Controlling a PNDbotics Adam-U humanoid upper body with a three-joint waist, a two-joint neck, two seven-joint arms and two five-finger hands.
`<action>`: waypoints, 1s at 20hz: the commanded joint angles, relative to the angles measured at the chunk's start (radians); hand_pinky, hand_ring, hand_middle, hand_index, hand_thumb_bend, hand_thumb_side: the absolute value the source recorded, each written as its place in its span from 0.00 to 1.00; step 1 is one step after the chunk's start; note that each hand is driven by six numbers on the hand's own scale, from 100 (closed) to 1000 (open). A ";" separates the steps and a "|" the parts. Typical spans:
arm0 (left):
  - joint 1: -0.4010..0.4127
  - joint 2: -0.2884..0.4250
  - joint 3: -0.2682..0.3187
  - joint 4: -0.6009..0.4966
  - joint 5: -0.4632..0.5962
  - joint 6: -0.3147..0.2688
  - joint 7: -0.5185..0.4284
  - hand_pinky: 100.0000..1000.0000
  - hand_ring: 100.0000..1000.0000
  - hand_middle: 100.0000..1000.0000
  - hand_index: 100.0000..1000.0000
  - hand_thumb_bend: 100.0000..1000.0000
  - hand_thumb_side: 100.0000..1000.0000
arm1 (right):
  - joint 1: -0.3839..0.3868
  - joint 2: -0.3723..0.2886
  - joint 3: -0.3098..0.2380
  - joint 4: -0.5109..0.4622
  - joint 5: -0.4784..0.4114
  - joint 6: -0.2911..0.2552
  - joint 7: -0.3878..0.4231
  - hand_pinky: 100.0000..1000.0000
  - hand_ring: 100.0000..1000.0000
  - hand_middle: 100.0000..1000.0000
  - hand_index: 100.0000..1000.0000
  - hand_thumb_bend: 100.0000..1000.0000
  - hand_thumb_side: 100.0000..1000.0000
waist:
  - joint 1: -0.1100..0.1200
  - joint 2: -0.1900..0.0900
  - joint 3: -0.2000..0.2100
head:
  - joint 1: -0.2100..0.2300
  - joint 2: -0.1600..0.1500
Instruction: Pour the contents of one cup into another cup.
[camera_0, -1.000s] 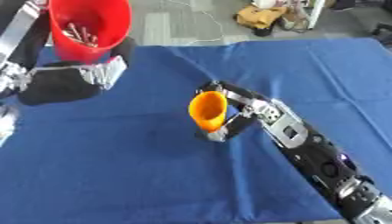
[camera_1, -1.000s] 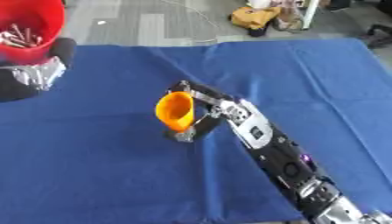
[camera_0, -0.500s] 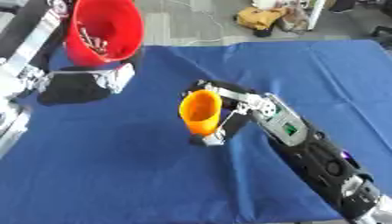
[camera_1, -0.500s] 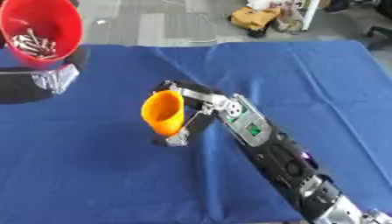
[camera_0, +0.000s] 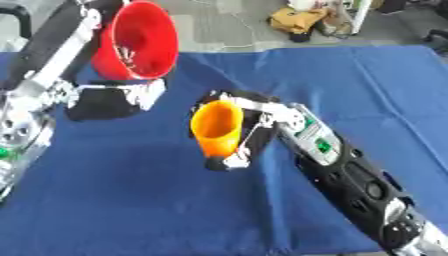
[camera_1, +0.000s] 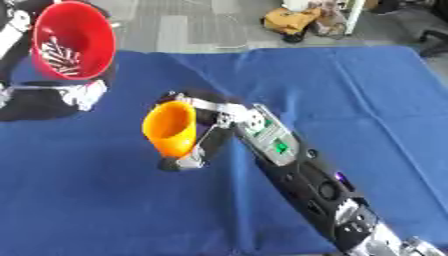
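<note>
on the left we see the red cup (camera_1: 74, 46) tipped further than half a second ago, mouth now turned toward the right and camera, small pale metal pieces (camera_1: 59, 54) still lying inside, none out yet. our left hand (camera_0: 109, 100) grips it from the left, fingers around its sides, up off the blue tabletop (camera_0: 367, 85). moving right, the orange cup (camera_0: 217, 128) has shifted left and nearer the red one; our right hand (camera_0: 249, 142) is wrapped around its far side, holding it nearly upright, mouth facing up. we judge the pour is about to start: rims near but apart, red cup higher and left of the orange one.
</note>
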 joint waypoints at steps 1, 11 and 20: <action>-0.026 -0.004 0.002 0.013 -0.033 -0.020 -0.001 0.21 0.45 0.44 0.74 0.00 0.00 | -0.021 -0.002 -0.003 -0.024 -0.011 -0.062 0.069 0.18 0.31 0.23 0.57 0.00 0.00 | 0.001 -0.013 0.000 | -0.002 -0.005; -0.081 -0.021 -0.024 0.045 -0.141 -0.099 -0.064 0.22 0.43 0.42 0.73 0.07 0.00 | -0.021 0.003 -0.003 -0.025 -0.013 -0.056 0.066 0.18 0.31 0.23 0.57 0.00 0.00 | 0.001 -0.013 -0.007 | 0.003 -0.009; -0.111 -0.051 -0.031 0.067 -0.310 -0.176 -0.108 0.24 0.42 0.38 0.72 0.18 0.00 | -0.021 0.005 -0.002 -0.033 -0.019 -0.050 0.066 0.19 0.31 0.23 0.57 0.00 0.00 | 0.001 -0.012 -0.011 | 0.006 -0.010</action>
